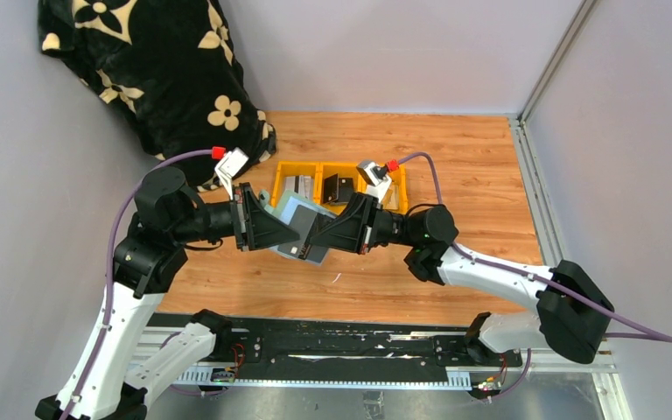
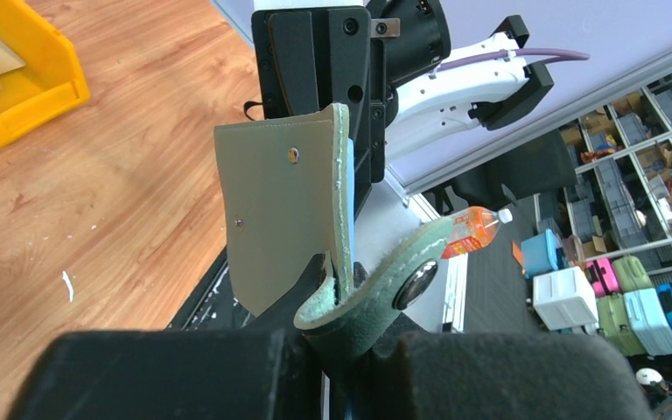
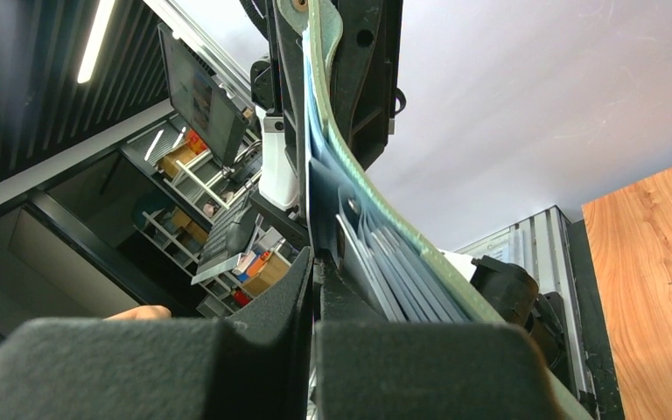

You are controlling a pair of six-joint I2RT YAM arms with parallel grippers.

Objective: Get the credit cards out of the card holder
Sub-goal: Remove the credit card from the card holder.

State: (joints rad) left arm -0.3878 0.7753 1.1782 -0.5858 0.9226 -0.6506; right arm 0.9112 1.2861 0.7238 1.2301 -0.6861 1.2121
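Note:
The grey-green card holder hangs in the air between my two grippers, above the wooden table. My left gripper is shut on its end by the closing tab. In the left wrist view the outer panel stands upright and the tab with its snap curls over my left gripper. My right gripper is shut on the opposite edge. In the right wrist view my right gripper pinches a thin dark layer at the inner pockets. I cannot tell whether that layer is a card or a pocket. A light blue edge shows inside.
Yellow plastic bins stand just behind the grippers, one holding a black object. A black cloth with cream flowers fills the back left corner. Walls close in left and right, and a black rail runs along the near edge.

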